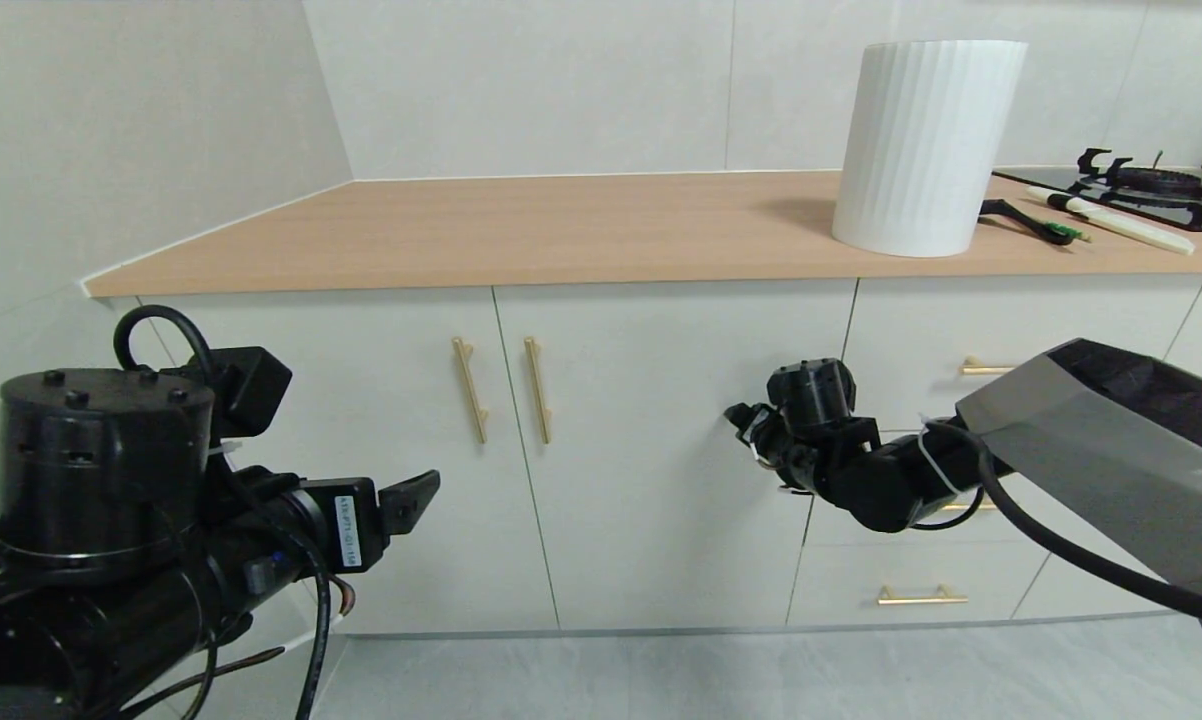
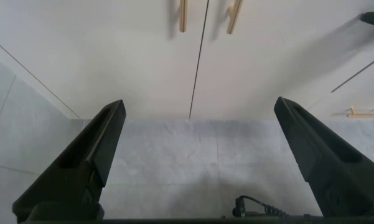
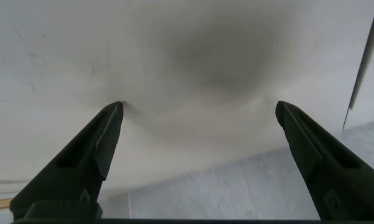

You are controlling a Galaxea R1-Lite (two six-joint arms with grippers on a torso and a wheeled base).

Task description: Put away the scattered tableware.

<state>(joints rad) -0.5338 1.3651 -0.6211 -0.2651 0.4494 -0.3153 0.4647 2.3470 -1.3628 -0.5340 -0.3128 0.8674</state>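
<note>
We make out little readable text. A small white label (image 1: 346, 534) with dark print sits behind the left gripper (image 1: 419, 492), lower left of the head view, its characters too small to read in full.

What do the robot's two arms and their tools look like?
The left arm is black, with a drum-shaped joint, looping black cables and a white label. The right arm has an angular grey shell, a black wrist, one black cable and a white tie. The left tool and right tool have dark, tapering fingers.
</note>
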